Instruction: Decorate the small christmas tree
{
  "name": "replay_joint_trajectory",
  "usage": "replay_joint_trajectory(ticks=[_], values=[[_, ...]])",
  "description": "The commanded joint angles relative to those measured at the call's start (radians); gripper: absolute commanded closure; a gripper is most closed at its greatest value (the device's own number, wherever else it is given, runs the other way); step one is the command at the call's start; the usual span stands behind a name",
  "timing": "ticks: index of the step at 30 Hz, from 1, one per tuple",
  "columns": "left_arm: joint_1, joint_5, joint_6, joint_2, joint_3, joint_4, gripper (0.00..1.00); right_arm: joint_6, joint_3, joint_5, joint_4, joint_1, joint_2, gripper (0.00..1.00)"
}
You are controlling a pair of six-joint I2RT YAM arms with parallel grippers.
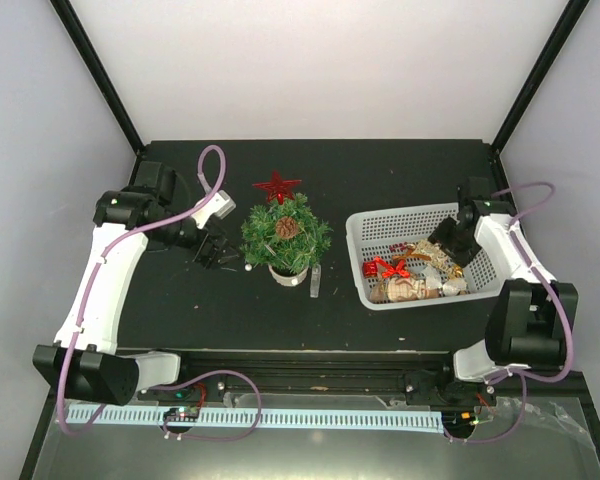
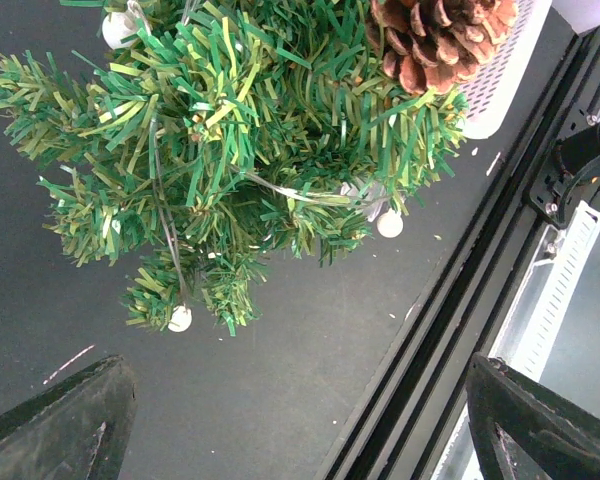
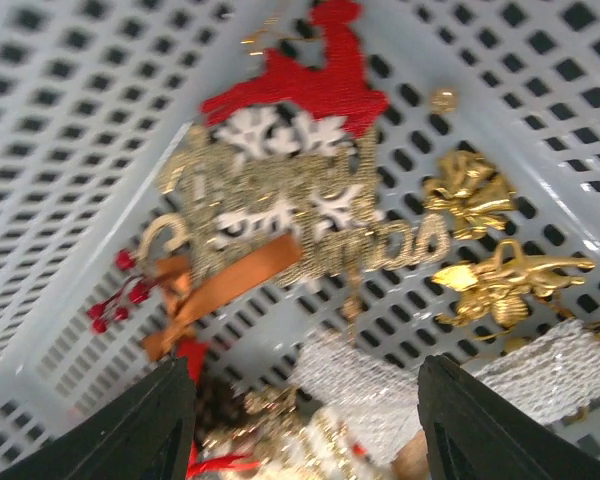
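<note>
Tree (image 1: pixel 285 236): upright on bench (image 1: pixel 170 300). Left tool (image 1: pixel 218 253): jaws apart, beside tree. Right tool (image 1: pixel 448 243): jaws apart, over basket (image 1: pixel 365 226).

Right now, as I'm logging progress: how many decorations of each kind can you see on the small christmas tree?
Red star: 1
Pine cone: 1
Small white beads: 3, counted in the left wrist view
Total: 5 on the small christmas tree

Ahead of the left gripper's (image 2: pixel 300 435) jaws the small christmas tree (image 2: pixel 230 130) is streaked dark and yellow-green, with white beads (image 2: pixel 389 223) and a brown pinecone (image 2: pixel 440 40); ahead of the right gripper's (image 3: pixel 305 420) jaws a white grid-perforated basket (image 3: pixel 70 120) shows a red reindeer (image 3: pixel 310 85), gold bows (image 3: pixel 467 190) and an orange ribbon (image 3: pixel 225 290).
</note>
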Motion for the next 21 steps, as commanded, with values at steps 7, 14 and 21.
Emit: replay_joint_trajectory(ticks=[7, 14, 21], values=[[0.007, 0.020, -0.001, 0.014, 0.029, 0.016, 0.10, 0.157, -0.129, 0.003, 0.214, -0.130, 0.050, 0.38], [0.008, 0.018, -0.001, 0.008, 0.030, 0.011, 0.10, 0.182, -0.092, -0.004, 0.269, -0.138, 0.153, 0.41], [0.008, 0.012, 0.000, 0.000, 0.030, 0.006, 0.10, 0.174, -0.105, -0.036, 0.341, -0.138, 0.216, 0.44]])
